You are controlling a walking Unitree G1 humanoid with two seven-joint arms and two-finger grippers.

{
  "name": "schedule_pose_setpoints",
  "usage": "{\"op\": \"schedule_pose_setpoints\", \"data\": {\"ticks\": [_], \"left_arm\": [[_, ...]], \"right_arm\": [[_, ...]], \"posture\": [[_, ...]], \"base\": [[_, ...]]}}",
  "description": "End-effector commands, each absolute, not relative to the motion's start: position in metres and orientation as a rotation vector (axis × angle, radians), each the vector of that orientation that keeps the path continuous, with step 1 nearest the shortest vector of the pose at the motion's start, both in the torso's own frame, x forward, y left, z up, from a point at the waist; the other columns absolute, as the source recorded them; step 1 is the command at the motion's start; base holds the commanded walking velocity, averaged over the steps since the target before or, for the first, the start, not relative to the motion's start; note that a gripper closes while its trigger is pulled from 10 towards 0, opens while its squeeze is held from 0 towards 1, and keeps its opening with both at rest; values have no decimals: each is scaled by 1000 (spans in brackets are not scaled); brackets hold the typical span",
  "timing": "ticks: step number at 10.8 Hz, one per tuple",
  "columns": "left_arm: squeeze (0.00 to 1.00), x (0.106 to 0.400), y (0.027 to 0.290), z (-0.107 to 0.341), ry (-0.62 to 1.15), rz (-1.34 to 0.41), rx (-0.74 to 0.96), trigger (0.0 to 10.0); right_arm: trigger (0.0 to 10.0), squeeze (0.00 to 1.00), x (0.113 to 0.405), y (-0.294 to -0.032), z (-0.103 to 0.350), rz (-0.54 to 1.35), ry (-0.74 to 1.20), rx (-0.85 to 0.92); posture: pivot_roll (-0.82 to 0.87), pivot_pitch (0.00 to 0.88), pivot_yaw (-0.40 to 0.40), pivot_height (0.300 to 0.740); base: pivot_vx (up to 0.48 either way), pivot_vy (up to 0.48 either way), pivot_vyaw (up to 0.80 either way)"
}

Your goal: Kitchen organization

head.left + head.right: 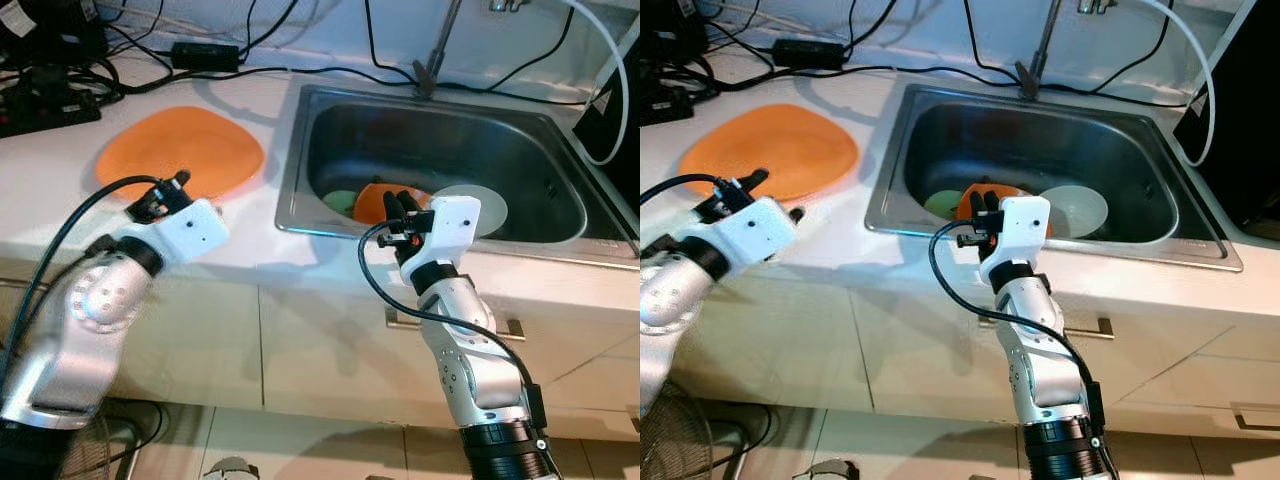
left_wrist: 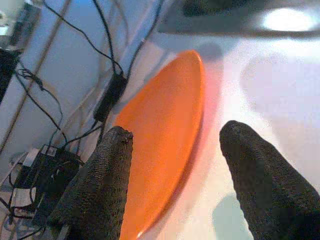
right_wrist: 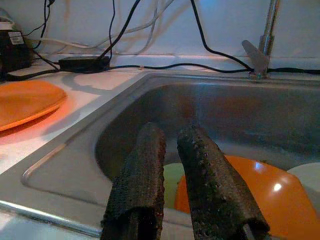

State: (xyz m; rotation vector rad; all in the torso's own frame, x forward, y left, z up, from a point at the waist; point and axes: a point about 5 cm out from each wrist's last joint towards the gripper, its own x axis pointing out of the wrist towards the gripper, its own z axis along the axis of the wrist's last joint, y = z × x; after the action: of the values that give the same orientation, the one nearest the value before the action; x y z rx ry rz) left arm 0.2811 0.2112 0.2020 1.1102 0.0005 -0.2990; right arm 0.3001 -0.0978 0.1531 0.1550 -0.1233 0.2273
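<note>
Hovering at the steel sink's (image 1: pixel 300 160) front rim, right gripper (image 3: pixel 172 150) fingers nearly pressed together, above an orange dish (image 3: pixel 260 200) inside. Left gripper (image 2: pixel 172 165) spread wide, beside the orange plate (image 1: pixel 180 152) on the white counter (image 1: pixel 60 200) left of the sink.

We look down at a counter (image 1: pixel 250 235) w/ a sink (image 1: pixel 300 215) set in its right part. In the sink, 3 dishes lie near the front wall: a small bowl (image 1: pixel 340 200) at left, a plate (image 1: pixel 975 195) in the middle, another plate (image 1: pixel 490 205) at right. The tap (image 1: pixel 435 50) stands behind the sink. Left of the sink, a platter (image 1: pixel 180 150) lies on the counter; cables (image 1: pixel 60 75) lie behind it.
</note>
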Motion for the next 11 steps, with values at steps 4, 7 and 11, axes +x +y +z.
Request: {"op": "schedule_pose_setpoints", "data": {"ticks": [4,7,11], "left_arm": [[0,292,212,213,47,-363,1227,10000],[0,305,213,212,131,-431,1377,10000],[0,324,210,200,171,-426,1509,10000]], "right_arm": [[10000,0,300,-99,149,219,-96,165],[10000,0,301,-98,149,216,-96,169],[10000,0,299,-99,148,206,-91,172]], "posture": [[72,107,-101,740],[69,113,-94,740],[63,115,-84,740]], "base": [[0,0,0],[0,0,0],[0,0,0]]}}
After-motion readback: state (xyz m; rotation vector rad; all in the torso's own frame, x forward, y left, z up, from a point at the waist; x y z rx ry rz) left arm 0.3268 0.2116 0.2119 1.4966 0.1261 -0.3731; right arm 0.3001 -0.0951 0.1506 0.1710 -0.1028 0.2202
